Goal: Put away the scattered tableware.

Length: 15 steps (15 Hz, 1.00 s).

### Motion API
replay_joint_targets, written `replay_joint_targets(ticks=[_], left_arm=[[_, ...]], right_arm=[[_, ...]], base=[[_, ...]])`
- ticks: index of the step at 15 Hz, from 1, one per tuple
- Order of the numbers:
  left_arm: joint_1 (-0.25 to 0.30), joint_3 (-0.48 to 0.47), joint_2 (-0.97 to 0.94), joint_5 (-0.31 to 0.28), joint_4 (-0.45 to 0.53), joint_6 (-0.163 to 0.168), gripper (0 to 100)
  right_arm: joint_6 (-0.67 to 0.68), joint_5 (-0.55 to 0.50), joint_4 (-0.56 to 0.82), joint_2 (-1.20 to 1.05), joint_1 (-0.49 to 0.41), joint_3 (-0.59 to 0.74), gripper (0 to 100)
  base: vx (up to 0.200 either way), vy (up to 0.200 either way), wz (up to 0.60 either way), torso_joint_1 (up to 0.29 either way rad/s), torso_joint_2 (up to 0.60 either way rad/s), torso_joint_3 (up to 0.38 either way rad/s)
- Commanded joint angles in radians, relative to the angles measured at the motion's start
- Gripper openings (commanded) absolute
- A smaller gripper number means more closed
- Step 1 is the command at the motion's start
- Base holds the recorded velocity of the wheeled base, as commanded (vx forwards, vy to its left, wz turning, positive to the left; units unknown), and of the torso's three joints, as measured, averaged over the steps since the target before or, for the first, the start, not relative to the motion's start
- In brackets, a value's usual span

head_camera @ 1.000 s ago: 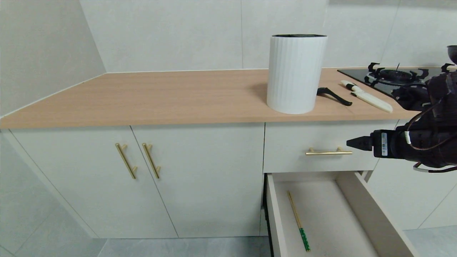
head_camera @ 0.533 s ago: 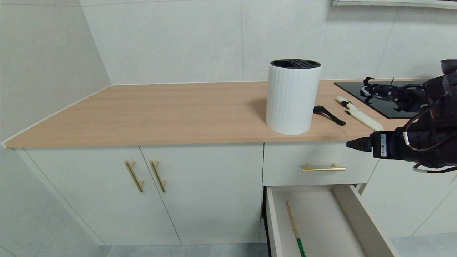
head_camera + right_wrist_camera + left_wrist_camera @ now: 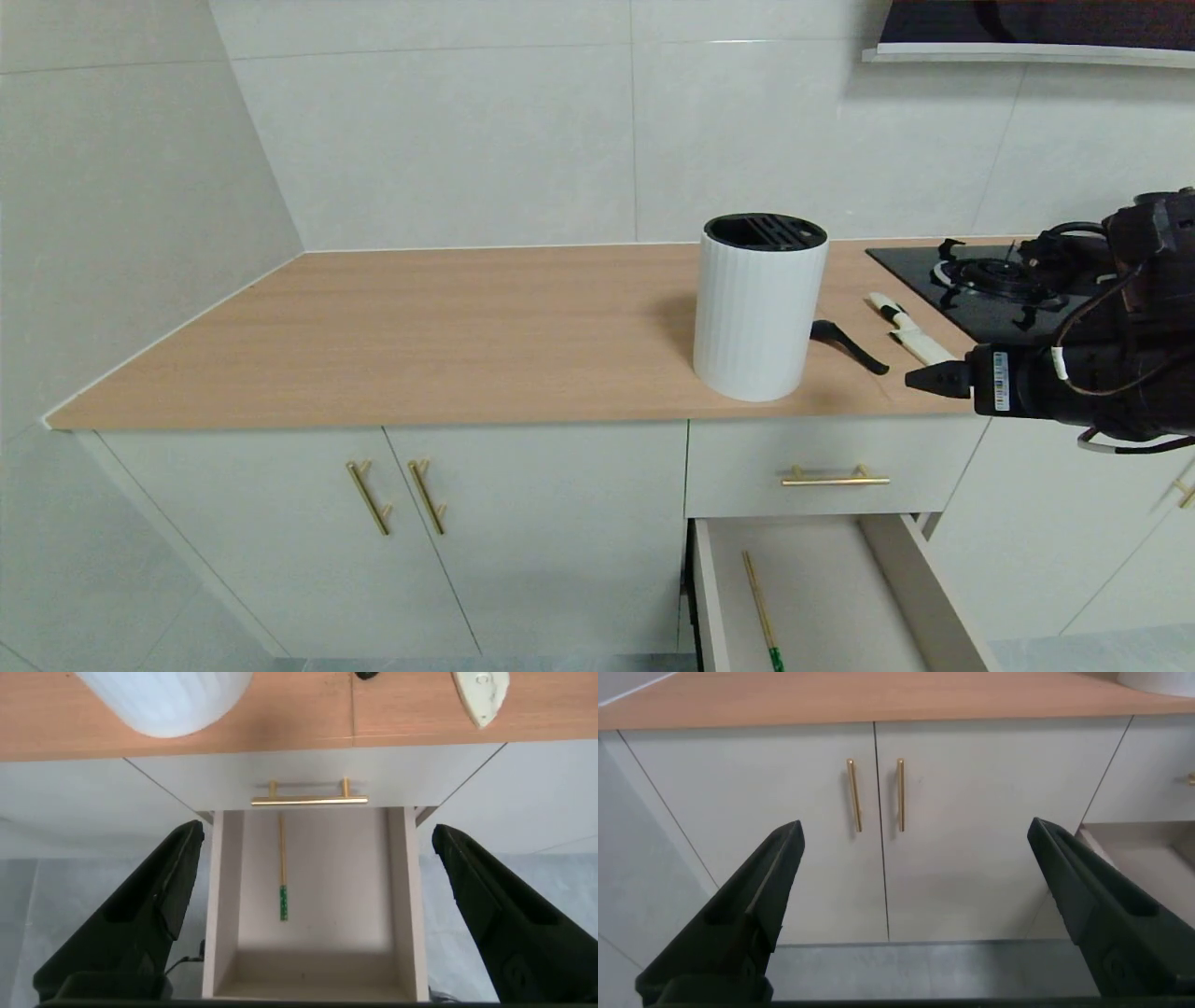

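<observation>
A white ribbed holder (image 3: 758,308) with a slotted black top stands on the wooden counter (image 3: 448,336). To its right lie a black-handled utensil (image 3: 848,345) and a white knife (image 3: 906,331). Below the counter a drawer (image 3: 896,579) is pulled out with a green-tipped chopstick (image 3: 758,607) in it. My right gripper (image 3: 934,380) hangs in front of the counter edge, right of the holder and above the drawer. In its wrist view the right gripper (image 3: 316,831) is open over the drawer (image 3: 217,915) and chopstick (image 3: 281,873). My left gripper (image 3: 913,826) is open, facing the cabinet doors.
A shut upper drawer with a gold handle (image 3: 834,480) sits above the open one. Two cabinet doors with gold handles (image 3: 397,495) are on the left. A black gas stove (image 3: 990,289) lies at the counter's right end, with a hood (image 3: 1027,37) above.
The head camera has risen, so the counter and cabinets sit lower in the picture. My right gripper has not moved. The tableware has not moved.
</observation>
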Motion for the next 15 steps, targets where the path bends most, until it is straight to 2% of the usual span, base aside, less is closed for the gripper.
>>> replay_joint_targets(ticks=[1,3,6,8,11,13,15], left_arm=[[0.000,0.001,0.001,0.000,0.001,0.000,100],[0.000,0.001,0.001,0.000,0.001,0.000,100],[0.000,0.001,0.001,0.000,0.001,0.000,100],[0.000,-0.001,0.001,0.000,0.001,0.000,100],[0.000,-0.001,0.001,0.000,0.001,0.000,100],[0.000,0.001,0.001,0.000,0.001,0.000,100],[0.000,0.001,0.001,0.000,0.001,0.000,100]], right_arm=[[0.000,0.001,0.000,0.012,0.000,-0.002,100],[-0.005,0.001,-0.022,0.044,-0.013,-0.007,100],[-0.135,0.035,-0.101,0.101,-0.086,-0.010,100],[-0.169,0.125,-0.170,0.159,-0.125,-0.036,100],[-0.281,0.343,-0.273,0.322,-0.225,-0.146,100],[-0.290,0.403,-0.324,0.403,-0.239,-0.194,100],[-0.295,0.400,-0.371,0.452,-0.239,-0.206,100]], base=[[0.000,0.000,0.00,0.061,-0.14,-0.071],[0.000,0.000,0.00,0.018,-0.04,-0.021],[0.000,0.000,0.00,0.000,0.00,0.000],[0.000,0.000,0.00,0.000,0.00,0.000],[0.000,0.000,0.00,0.000,0.00,0.000],[0.000,0.000,0.00,0.000,0.00,0.000],[0.000,0.000,0.00,0.000,0.00,0.000]])
